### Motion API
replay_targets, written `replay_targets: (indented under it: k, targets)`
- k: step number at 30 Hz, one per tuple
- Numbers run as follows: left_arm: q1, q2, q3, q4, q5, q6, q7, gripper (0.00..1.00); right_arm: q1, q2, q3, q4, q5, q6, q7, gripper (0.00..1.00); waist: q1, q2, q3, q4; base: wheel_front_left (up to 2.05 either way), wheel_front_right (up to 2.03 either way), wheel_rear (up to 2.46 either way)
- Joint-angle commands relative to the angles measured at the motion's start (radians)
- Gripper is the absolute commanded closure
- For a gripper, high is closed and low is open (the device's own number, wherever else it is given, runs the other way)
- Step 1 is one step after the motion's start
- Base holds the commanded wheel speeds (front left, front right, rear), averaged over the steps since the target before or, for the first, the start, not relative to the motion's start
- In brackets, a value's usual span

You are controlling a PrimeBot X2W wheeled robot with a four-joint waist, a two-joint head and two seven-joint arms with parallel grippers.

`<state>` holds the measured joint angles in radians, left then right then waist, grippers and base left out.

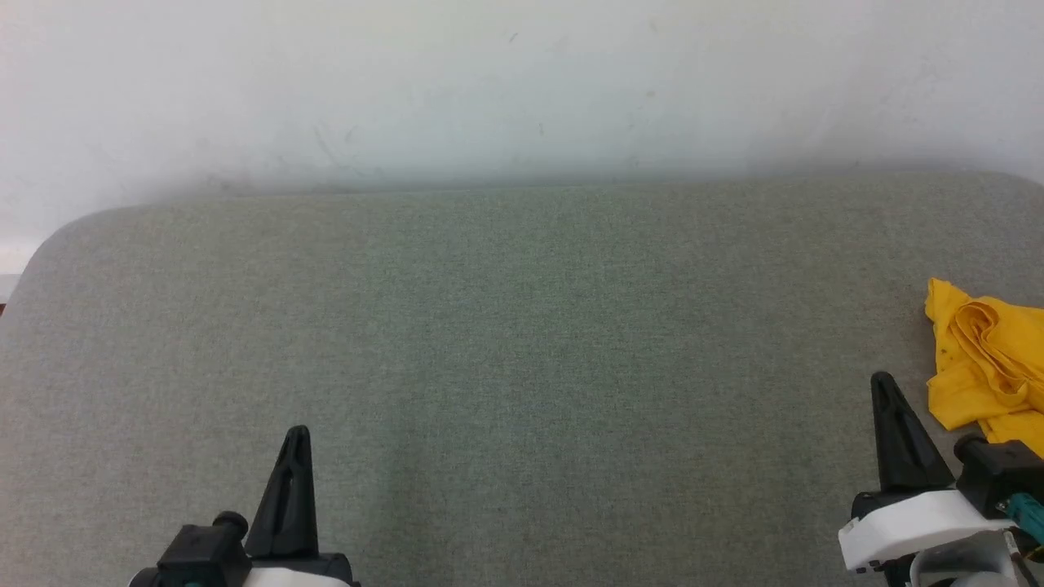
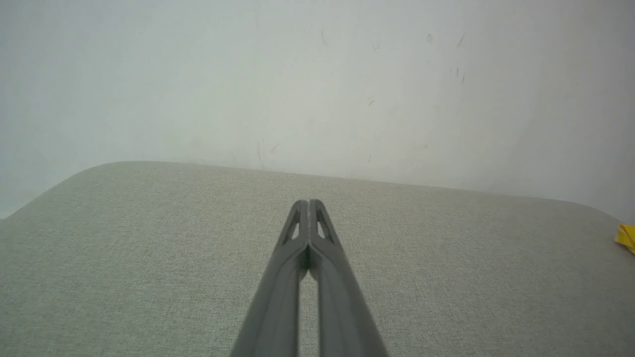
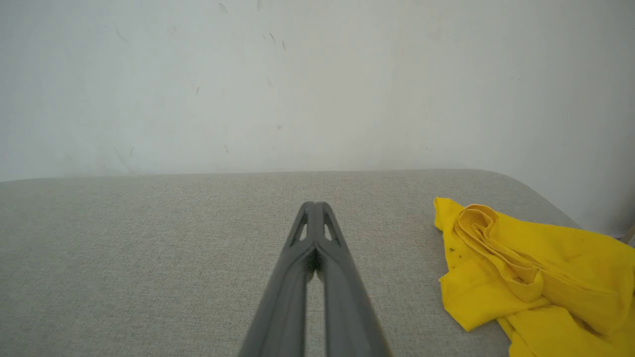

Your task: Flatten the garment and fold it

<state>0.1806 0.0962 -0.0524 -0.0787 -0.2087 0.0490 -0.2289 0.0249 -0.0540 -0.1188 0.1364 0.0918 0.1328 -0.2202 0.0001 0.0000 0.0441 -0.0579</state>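
A bright-yellow garment [image 1: 983, 367] lies crumpled at the right edge of the grey fabric surface [image 1: 522, 326], its print hidden in the folds. In the right wrist view the garment [image 3: 536, 270] sits to the right of my right gripper [image 3: 313, 204], apart from it. A sliver of the garment [image 2: 626, 237] shows at the far right of the left wrist view. My right gripper [image 1: 881, 379] is shut and empty, just left of the cloth. My left gripper [image 1: 298, 430] is shut and empty at the lower left, its fingertips [image 2: 308, 203] pressed together.
The padded grey surface has rounded far corners and ends against a scuffed white wall [image 1: 522, 81]. Wide bare fabric stretches between the two grippers.
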Motion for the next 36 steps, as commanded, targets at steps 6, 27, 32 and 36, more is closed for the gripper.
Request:
replay_targets:
  k: [6, 27, 32, 36]
  targets:
    - [-0.027, -0.007, 0.007, 0.008, 0.029, -0.008, 0.017, 1.0, -0.004, 0.001, 0.011, -0.014, -0.011, 0.0, 0.016, 1.0, 0.0, 0.0, -0.003, 0.004, 0.0, 0.0, 0.0]
    - [-0.057, -0.015, 0.016, 0.022, 0.063, -0.016, 0.058, 1.0, -0.008, 0.001, 0.032, -0.038, -0.026, -0.001, 0.055, 1.0, 0.0, 0.0, -0.011, 0.014, 0.0, 0.0, 0.0]
    - [-0.064, -0.016, 0.018, 0.025, 0.072, -0.018, 0.068, 1.0, -0.009, 0.001, 0.037, -0.044, -0.03, -0.001, 0.065, 1.0, 0.0, 0.0, -0.013, 0.017, 0.0, 0.0, 0.0]
    - [-0.07, -0.018, 0.02, 0.028, 0.079, -0.019, 0.076, 1.0, -0.01, 0.002, 0.041, -0.048, -0.033, -0.001, 0.073, 1.0, 0.0, 0.0, -0.014, 0.019, 0.0, 0.0, 0.0]
